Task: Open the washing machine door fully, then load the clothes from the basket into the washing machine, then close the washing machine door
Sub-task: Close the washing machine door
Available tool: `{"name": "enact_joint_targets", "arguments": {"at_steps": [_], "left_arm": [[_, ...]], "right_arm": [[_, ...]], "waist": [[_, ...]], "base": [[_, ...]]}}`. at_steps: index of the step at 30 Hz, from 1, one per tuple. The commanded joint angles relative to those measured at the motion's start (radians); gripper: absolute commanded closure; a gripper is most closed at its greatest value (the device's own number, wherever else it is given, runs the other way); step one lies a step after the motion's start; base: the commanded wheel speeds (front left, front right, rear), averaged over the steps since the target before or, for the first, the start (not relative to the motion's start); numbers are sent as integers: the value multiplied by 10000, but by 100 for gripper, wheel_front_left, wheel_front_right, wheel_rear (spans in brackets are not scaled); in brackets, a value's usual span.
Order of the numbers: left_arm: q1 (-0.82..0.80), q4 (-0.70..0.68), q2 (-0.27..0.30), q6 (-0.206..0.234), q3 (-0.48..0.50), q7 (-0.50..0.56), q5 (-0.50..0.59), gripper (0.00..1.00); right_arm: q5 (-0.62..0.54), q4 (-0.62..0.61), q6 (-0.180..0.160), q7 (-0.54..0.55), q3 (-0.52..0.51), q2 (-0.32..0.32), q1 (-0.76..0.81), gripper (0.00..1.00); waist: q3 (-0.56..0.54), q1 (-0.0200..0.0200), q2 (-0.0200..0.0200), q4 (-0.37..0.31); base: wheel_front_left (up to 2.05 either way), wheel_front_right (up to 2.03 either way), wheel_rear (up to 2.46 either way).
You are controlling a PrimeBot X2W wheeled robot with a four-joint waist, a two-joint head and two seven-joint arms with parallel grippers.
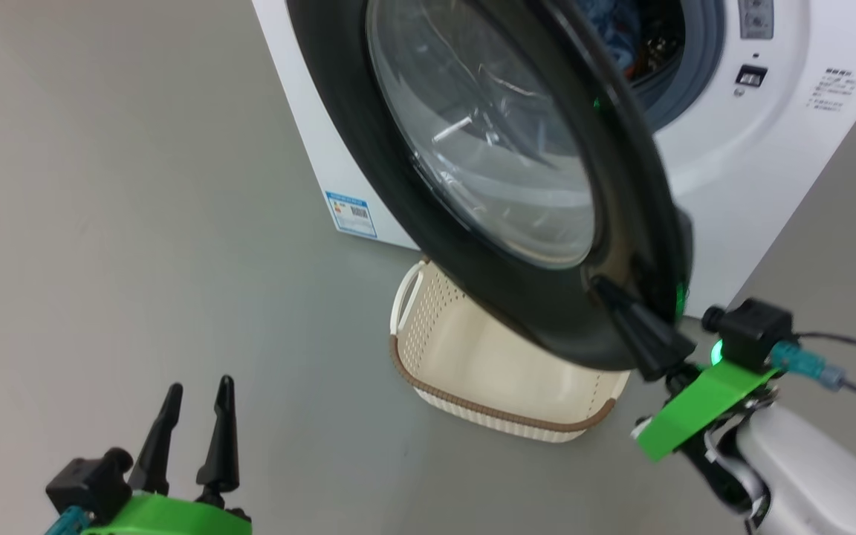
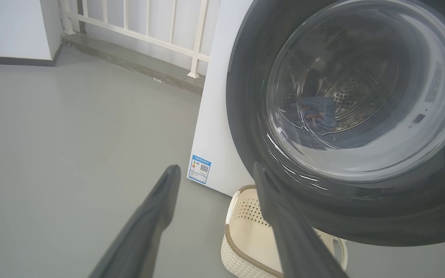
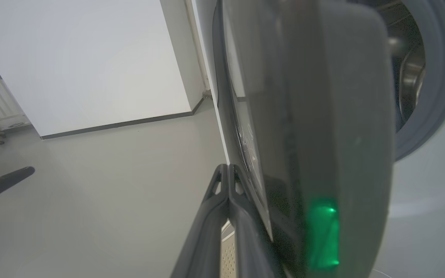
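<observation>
The right pincer (image 1: pixel 605 288), shut and empty, is set against the large round glossy black door (image 1: pixel 480 148), apparently to push it closed. The left pincer (image 1: pixel 200 386) is held wide at near left, clear of the swing.

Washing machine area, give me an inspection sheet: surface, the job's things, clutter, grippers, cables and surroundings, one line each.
Surface: grey floor, smooth.
Job's things: washing machine door partly open, hanging over the basket; the basket's visible part holds no garments; clothes lie in the drum of the washing machine.
Clutter: nothing seen.
Grippers: left gripper open, holding nothing, apart from the door; right gripper shut, tips at the door's lower rim.
Cables: dark cable runs from the plug at the right wrist.
Surroundings: white wall, white railing, blue label sticker on the machine's side.
</observation>
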Motion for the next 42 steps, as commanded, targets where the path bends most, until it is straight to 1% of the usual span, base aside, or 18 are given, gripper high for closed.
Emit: {"name": "enact_joint_targets", "arguments": {"at_steps": [1,8,17,33,42], "left_arm": [[-433,-286,141,-35,294,-107,-58,0],[-692,-337,34,-35,211,-107,-71,0],[-1078,-496,-126,-35,145,-107,-41,0],[-1539,-582,-349,-35,0,-107,-37,0],[-1756,-579,-407,-35,-118,-107,-49,0]], "right_arm": [[142,-15,-2,-51,-96,-207,-360,100],[270,468,-2,-51,-471,-627,-1028,100],[265,547,-2,-51,-991,-1283,-2435,100],[380,991,-2,-51,-636,-2585,-4824,100],[478,1233,-2,-51,-824,-3125,-6108,100]], "waist": [[306,0,0,29],[817,0,0,131],[1732,0,0,258],[2930,0,0,290],[3332,0,0,307]], "base": [[0,0,0],[0,0,0],[0,0,0],[0,0,0],[0,0,0]]}}
